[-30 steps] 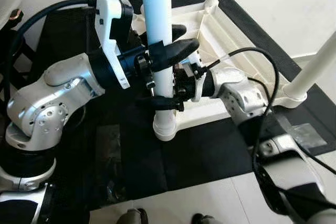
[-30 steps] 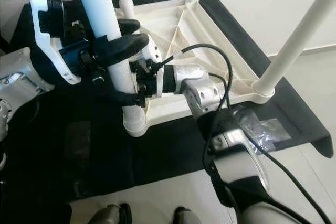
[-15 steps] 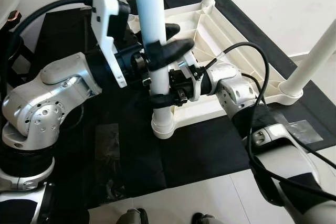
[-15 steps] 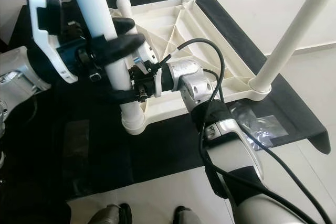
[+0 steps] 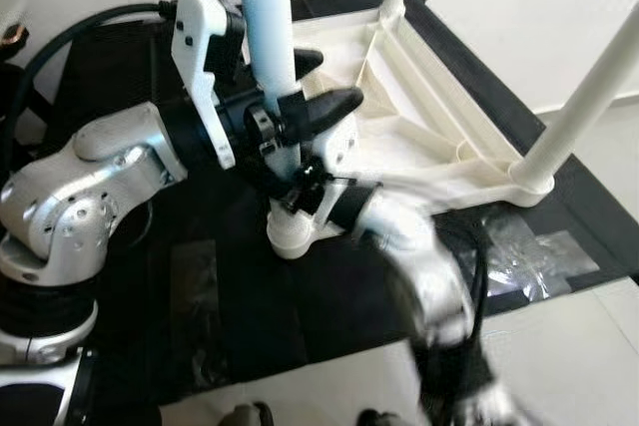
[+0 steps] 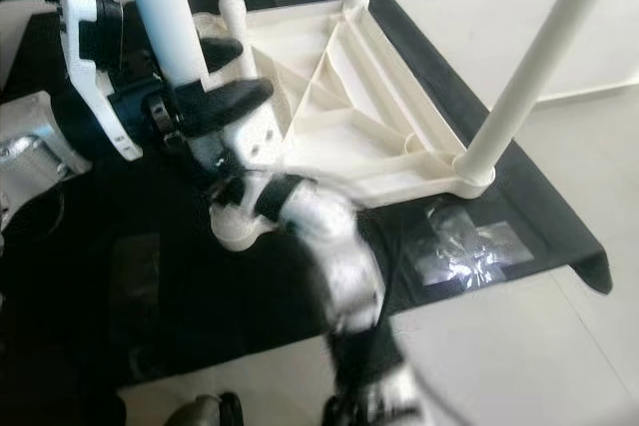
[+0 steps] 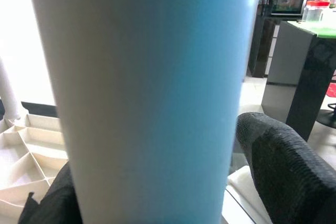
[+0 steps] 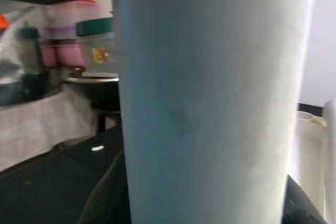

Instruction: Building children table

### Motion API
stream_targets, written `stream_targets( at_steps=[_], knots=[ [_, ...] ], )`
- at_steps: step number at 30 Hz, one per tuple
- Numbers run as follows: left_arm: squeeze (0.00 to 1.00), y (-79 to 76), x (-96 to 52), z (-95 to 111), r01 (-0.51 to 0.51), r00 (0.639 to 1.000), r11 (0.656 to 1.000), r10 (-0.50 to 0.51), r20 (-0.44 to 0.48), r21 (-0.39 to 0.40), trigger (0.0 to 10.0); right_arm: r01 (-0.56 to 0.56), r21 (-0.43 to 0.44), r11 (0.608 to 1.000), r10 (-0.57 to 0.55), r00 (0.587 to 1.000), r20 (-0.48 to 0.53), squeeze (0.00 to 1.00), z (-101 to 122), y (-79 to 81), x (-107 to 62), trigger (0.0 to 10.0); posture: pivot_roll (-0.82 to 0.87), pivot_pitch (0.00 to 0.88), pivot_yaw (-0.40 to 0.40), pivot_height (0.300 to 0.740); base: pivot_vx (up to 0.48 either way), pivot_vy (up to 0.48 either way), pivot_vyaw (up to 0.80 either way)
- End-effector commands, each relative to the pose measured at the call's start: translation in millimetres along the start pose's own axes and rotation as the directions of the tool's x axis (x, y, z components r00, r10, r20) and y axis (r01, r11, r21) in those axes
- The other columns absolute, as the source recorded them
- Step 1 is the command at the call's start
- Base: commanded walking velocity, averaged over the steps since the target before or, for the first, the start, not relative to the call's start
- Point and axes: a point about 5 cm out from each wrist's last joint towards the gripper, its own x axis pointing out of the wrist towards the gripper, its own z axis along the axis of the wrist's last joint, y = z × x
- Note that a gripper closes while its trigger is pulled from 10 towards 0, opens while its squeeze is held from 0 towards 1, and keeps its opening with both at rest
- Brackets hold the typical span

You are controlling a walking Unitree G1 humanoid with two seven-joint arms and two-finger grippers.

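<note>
The left gripper (image 5: 300, 117) is clamped on the leg (image 5: 264, 17), its black fingers (image 5: 329, 105) wrapped round the tube partway up, above the corner socket (image 5: 290, 236) where the leg stands upright. The right gripper (image 5: 305, 192) sits low on the same leg just above the socket; it is motion-blurred, and I cannot tell whether its fingers are apart or together. The leg is a smooth, round, pale plastic tube, white with a bluish cast on one side in the left wrist view. The tabletop (image 5: 419, 117) is cream plastic, lying upside down on a black mat (image 5: 240, 306) on a table, its underside showing raised ribs that form triangles. Two more white legs (image 5: 584, 107) stand upright in its other corners. A patch of clear tape (image 5: 529, 251) lies on the mat near the closest of them.
</note>
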Motion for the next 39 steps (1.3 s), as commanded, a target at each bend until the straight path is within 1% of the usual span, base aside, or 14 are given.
stream_targets(
  at_steps=[1, 4, 13, 14, 15, 16, 17, 18, 19, 33, 36, 37, 38, 39],
  knots=[
    [0.0, -12.0, 2.9, -1.8, 0.071, 0.997, 0.997, -0.071, -0.01, 0.002, 10.0, 0.081, 0.081, 0.993, -0.066, 0.984, -0.167, 0.0, -34.4, -4.6, 2.9, 0.0, 0.08, 0.2, 0.026, 0.74, 0.0, 0.0, 0.0],
    [0.0, -10.8, 5.5, -0.3, 0.071, 0.998, 0.997, -0.071, -0.002, 0.007, 10.0, 0.067, 0.08, 0.995, -0.055, 0.988, -0.146, 0.0, -31.3, -5.1, 9.4, 0.0, 0.07, 0.196, 0.026, 0.74, 0.0, 0.0, 0.0],
    [0.0, -9.6, 6.9, -0.7, 0.058, 0.998, 0.998, -0.058, 0.001, 0.009, 10.0, 0.109, 0.075, 0.991, -0.096, 0.983, -0.156, 0.0, -23.8, 0.9, 4.1, 0.0, 0.07, 0.2, 0.031, 0.74, 0.0, 0.0, 0.0],
    [0.0, -9.5, 6.9, -1.4, 0.055, 0.998, 0.998, -0.055, -0.001, 0.008, 9.0, 0.131, 0.073, 0.989, -0.118, 0.979, -0.166, 0.0, -21.7, 3.6, 1.7, 0.0, 0.07, 0.2, 0.031, 0.74, 0.0, 0.0, 0.0],
    [0.0, -9.6, 6.6, -1.5, 0.059, 0.998, 0.998, -0.059, -0.002, 0.002, 0.0, 0.145, 0.072, 0.987, -0.132, 0.977, -0.17, 0.0, -19.7, 5.1, 0.1, 0.0, 0.07, 0.205, 0.034, 0.74, 0.0, 0.0, 0.0],
    [0.0, -9.6, 6.3, -1.2, 0.061, 0.998, 0.998, -0.061, -0.004, -0.001, 0.0, 0.144, 0.074, 0.987, -0.13, 0.977, -0.169, 0.0, -17.6, 5.6, 0.0, 0.0, 0.07, 0.205, 0.034, 0.74, 0.0, 0.0, 0.0],
    [0.0, -9.7, 6.0, -1.1, 0.065, 0.998, 0.998, -0.065, -0.006, -0.003, 0.0, 0.139, 0.077, 0.987, -0.125, 0.979, -0.161, 0.0, -14.6, 5.3, 0.9, 4.9, 0.07, 0.205, 0.034, 0.74, 0.0, 0.0, 0.0],
    [0.0, -9.7, 6.0, -1.1, 0.065, 0.998, 0.998, -0.065, -0.006, -0.003, 0.0, 0.139, 0.077, 0.987, -0.125, 0.979, -0.161, 0.0, -14.6, 5.3, 0.9, 4.9, 0.07, 0.205, 0.034, 0.74, 0.0, 0.0, 0.0],
    [0.0, -9.7, 5.9, -0.8, 0.067, 0.998, 0.998, -0.068, -0.009, -0.004, 0.0, 0.128, 0.083, 0.988, -0.114, 0.982, -0.15, 0.0, -11.5, 4.8, 2.2, 10.0, 0.08, 0.207, 0.034, 0.74, 0.0, 0.0, 0.0],
    [0.0, -9.3, 5.8, -1.4, 0.076, 0.997, 0.997, -0.076, -0.023, -0.02, 0.0, 0.034, 0.074, 0.997, -0.029, 0.997, -0.074, 0.0, 9.4, -0.7, 4.2, 10.0, 0.08, 0.214, 0.034, 0.74, 0.0, 0.0, 0.0],
    [0.0, -9.1, 5.9, -1.4, 0.077, 0.997, 0.997, -0.077, -0.025, -0.02, 0.0, -0.04, 0.05, 0.998, 0.042, 0.998, -0.04, 0.0, 15.7, -6.1, 5.7, 10.0, 0.08, 0.216, 0.035, 0.74, 0.0, 0.0, 0.0],
    [0.0, -9.0, 6.2, -1.4, 0.079, 0.996, 0.997, -0.079, -0.028, -0.021, 0.0, -0.201, 0.006, 0.98, 0.201, 0.98, -0.01, 1.0, 23.9, -19.1, 5.3, 10.0, 0.08, 0.217, 0.035, 0.74, 0.0, 0.0, 0.0],
    [0.0, -9.0, 6.2, -1.4, 0.079, 0.996, 0.997, -0.079, -0.028, -0.021, 0.0, -0.201, 0.006, 0.98, 0.201, 0.98, -0.01, 1.0, 23.9, -19.1, 5.3, 10.0, 0.08, 0.217, 0.035, 0.74, 0.0, 0.0, 0.0],
    [0.0, -8.9, 6.3, -1.4, 0.079, 0.996, 0.997, -0.08, -0.029, -0.021, 0.0, -0.252, -0.011, 0.968, 0.252, 0.968, -0.002, 1.0, 27.0, -25.1, 4.7, 10.0, 0.08, 0.217, 0.035, 0.74, 0.0, 0.0, 0.0]
  ],
)
